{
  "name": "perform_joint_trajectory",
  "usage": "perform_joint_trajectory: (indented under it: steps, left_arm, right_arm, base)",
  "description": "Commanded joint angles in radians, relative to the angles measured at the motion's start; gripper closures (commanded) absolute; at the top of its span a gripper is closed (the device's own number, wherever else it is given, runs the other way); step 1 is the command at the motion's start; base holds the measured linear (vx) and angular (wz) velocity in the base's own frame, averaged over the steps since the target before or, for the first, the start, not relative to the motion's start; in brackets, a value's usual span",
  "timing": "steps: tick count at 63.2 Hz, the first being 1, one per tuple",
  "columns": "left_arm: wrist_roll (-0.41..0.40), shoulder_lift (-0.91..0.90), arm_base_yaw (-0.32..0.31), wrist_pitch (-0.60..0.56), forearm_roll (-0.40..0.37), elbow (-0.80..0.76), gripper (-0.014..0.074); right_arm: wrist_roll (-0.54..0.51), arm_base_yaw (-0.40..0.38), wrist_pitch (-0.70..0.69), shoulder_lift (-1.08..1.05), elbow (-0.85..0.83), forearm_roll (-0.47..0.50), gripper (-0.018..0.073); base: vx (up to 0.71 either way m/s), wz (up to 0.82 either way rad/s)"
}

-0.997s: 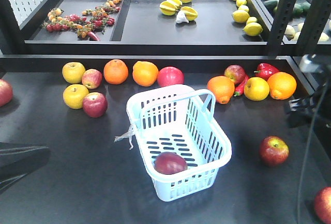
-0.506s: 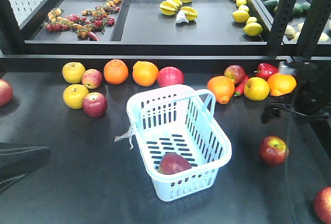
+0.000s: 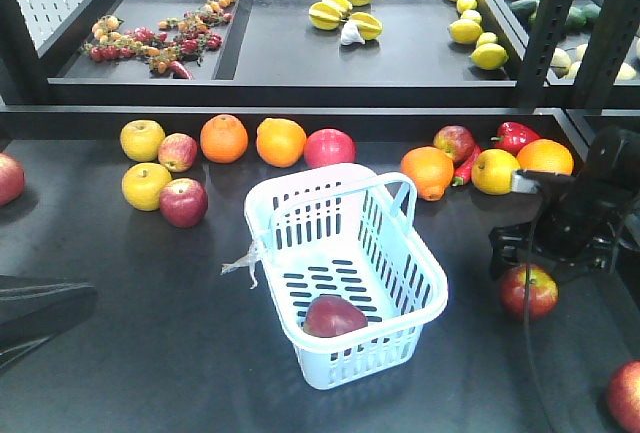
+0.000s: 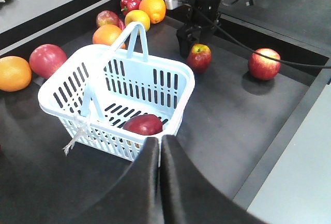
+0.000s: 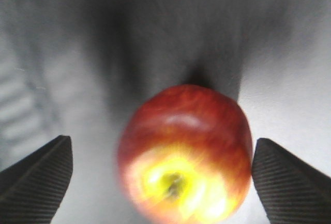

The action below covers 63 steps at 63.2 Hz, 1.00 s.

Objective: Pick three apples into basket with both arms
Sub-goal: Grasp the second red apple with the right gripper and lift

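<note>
Straddling an apple (image 5: 183, 154) on open tabletop (image 3: 470, 373) right of the basket (image 3: 370, 353), the right pincer (image 5: 161, 149) stands apart

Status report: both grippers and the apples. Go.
Right gripper open, straddling loose apple right of basket, not yet closed. Left gripper shut, empty, off to the left of basket. One stowed apple in basket. Nothing blocking the grasp.

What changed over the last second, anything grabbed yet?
The right gripper came in from the right edge of the view, moving left and down, and now hangs open over the loose red apple, one finger on either side; nothing grabbed. The apple in the basket shifted slightly. The basket, the left gripper and the fruit row behind stayed put.
</note>
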Motion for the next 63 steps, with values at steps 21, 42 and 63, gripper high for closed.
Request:
perform_joint_trajectory:
  steps: [21,42,63]
  left_arm:
    - [-0.007,-0.002,0.002,-0.06,-0.026,-0.022,0.0604]
    - [-0.007,-0.002,0.002,-0.062,-0.026,-0.022,0.0604]
    - [-0.007,-0.002,0.002,-0.063,-0.026,-0.022,0.0604]
  right_arm:
    - [0.008,-0.002,-0.008,-0.022,-0.029,-0.023,-0.0034]
    - [0.021,-0.005,0.064,-0.077,-0.029,-0.035,0.0361]
    - [-0.038,-0.002,0.144,-0.369,-0.029,0.024,0.0569]
  base:
    - [0.0,0.0]
    - [0.0,0.0]
    - [0.0,0.0]
